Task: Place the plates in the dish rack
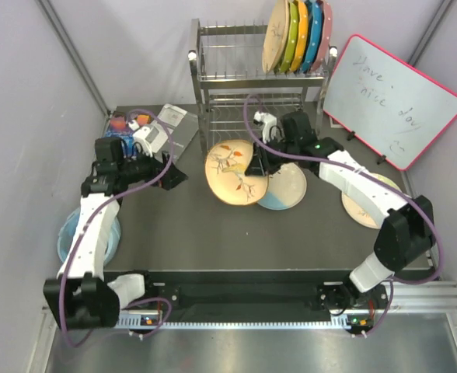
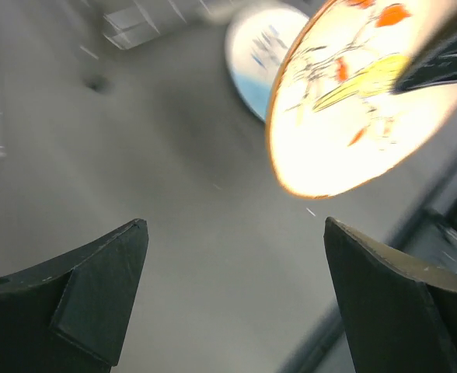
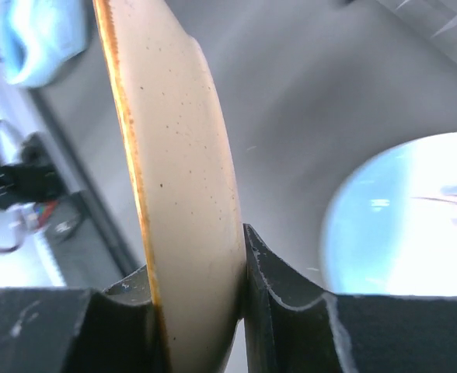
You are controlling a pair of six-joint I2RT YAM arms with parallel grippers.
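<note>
My right gripper [image 1: 256, 167] is shut on the rim of an orange-tinted leaf plate [image 1: 230, 172] and holds it tilted above the table, in front of the dish rack [image 1: 236, 78]. In the right wrist view the plate's edge [image 3: 182, 155] sits between the fingers. A half light blue plate [image 1: 287, 190] lies flat under it and shows in the right wrist view [image 3: 407, 225]. A pale plate [image 1: 366, 203] lies at the right. Another cream plate [image 1: 275, 35] stands in the rack's top tier. My left gripper [image 1: 178, 177] is open and empty, left of the held plate [image 2: 353, 101].
Plain green, yellow, blue and pink plates [image 1: 306, 35] stand in the rack's top tier. A pink-framed whiteboard [image 1: 392, 101] leans at the back right. Small coloured items [image 1: 131, 123] and a grey card [image 1: 178, 124] sit at the back left. A blue dish [image 1: 88, 233] sits off the table's left edge.
</note>
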